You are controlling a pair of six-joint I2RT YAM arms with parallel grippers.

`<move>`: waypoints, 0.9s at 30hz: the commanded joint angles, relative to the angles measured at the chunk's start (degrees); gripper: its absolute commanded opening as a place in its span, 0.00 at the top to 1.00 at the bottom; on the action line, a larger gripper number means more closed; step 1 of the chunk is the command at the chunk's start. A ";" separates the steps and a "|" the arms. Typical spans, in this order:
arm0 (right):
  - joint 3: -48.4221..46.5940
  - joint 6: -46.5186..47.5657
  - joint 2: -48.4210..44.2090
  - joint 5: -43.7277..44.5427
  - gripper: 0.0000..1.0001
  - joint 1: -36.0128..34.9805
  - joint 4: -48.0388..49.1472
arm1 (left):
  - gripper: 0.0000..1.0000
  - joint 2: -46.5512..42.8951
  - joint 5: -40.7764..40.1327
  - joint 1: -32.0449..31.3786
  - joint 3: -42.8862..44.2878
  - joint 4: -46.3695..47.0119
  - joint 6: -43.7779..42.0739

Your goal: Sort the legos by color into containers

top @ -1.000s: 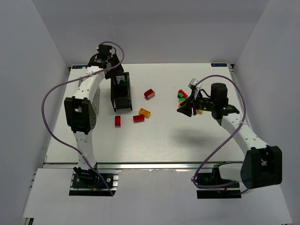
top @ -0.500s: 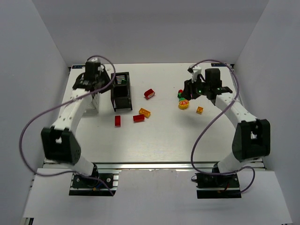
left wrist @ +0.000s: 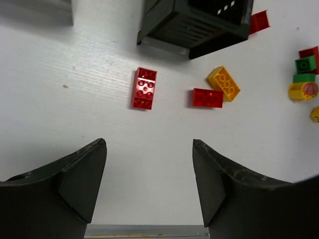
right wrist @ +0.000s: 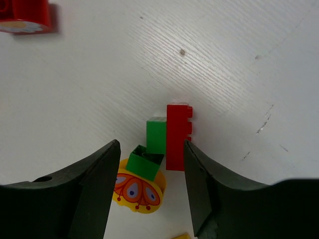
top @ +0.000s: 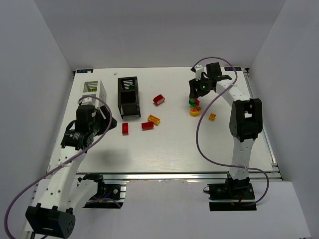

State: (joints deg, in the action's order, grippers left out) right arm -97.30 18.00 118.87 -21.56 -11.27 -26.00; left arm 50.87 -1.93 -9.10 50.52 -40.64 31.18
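Looking through the right wrist camera, the right claw (right wrist: 151,144) is spread open and grasping nothing, parked over a little huddle of legos toward the far right corner of the bench (top: 174,144). A red brick (right wrist: 178,135) sits in the gap, close to one finger, with a green brick (right wrist: 156,134) pressed against its side. A tilted green brick (right wrist: 144,162) sits right next to them, overlapping the round yellow piece (right wrist: 139,191), which has an orange and blue print on it, a pattern rather than letters. Over by the left edge the left claw (left wrist: 149,144) is released too, nothing in it. A flat red brick (left wrist: 144,88) lies ahead of its gap, well apart. Further on, another red brick (left wrist: 208,97) sits just beside an orange-yellow brick (left wrist: 224,83). Beyond those stands the black bin (left wrist: 199,20), with the white bin (top: 92,88) near the far left corner.
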 commanded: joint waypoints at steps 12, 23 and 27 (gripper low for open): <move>-5.97 -5.70 6.90 6.27 0.43 -0.60 3.06 | 0.19 -6.75 -4.22 0.23 -6.05 -3.83 0.64; -6.24 1.86 7.61 0.29 0.23 -0.51 -2.92 | 0.18 -4.91 -4.04 0.23 -5.17 -2.69 0.90; -5.01 4.50 7.43 0.20 0.21 -0.51 -3.88 | 0.18 -4.20 -2.47 0.23 -4.64 -1.37 1.43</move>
State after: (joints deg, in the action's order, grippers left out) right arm -101.45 19.38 126.10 -19.92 -11.64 -28.25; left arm 46.59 -5.43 -9.10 44.10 -44.27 31.97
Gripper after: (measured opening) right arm 0.785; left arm 0.817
